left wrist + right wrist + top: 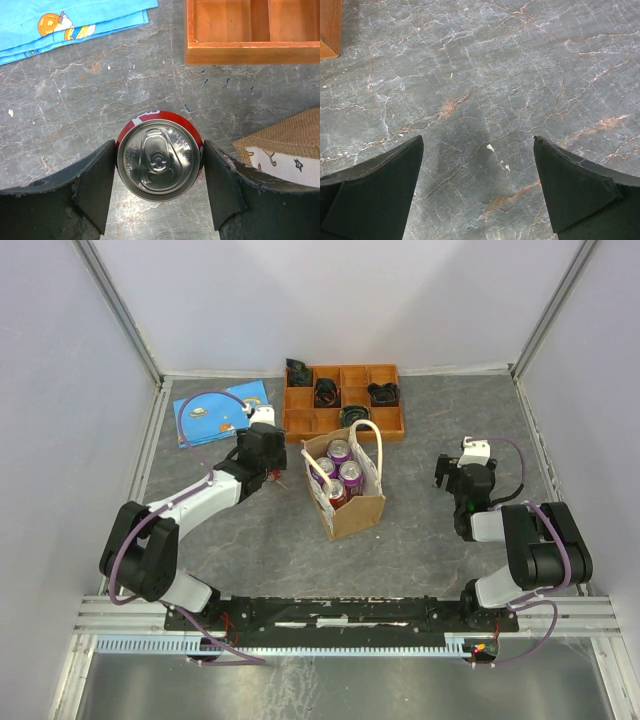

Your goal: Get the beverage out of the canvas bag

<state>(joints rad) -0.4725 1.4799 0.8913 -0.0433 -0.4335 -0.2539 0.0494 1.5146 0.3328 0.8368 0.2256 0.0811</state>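
Note:
My left gripper (159,145) is shut on a red beverage can (159,162), one finger on each side of it, seen from above with its silver top and pull tab. In the top view this gripper (270,472) is just left of the canvas bag (350,510), and the can is mostly hidden under it. The tan bag with white loop handles stands mid-table and holds several cans, purple ones (340,451) and a red one (337,493). The bag's corner also shows in the left wrist view (292,131). My right gripper (477,147) is open and empty over the bare table, right of the bag (452,478).
An orange compartment tray (300,424) with dark items stands behind the bag; its front wall shows in the left wrist view (250,52). A blue folded cloth (215,412) lies at the back left, also in the left wrist view (75,20). Walls enclose the grey marbled table.

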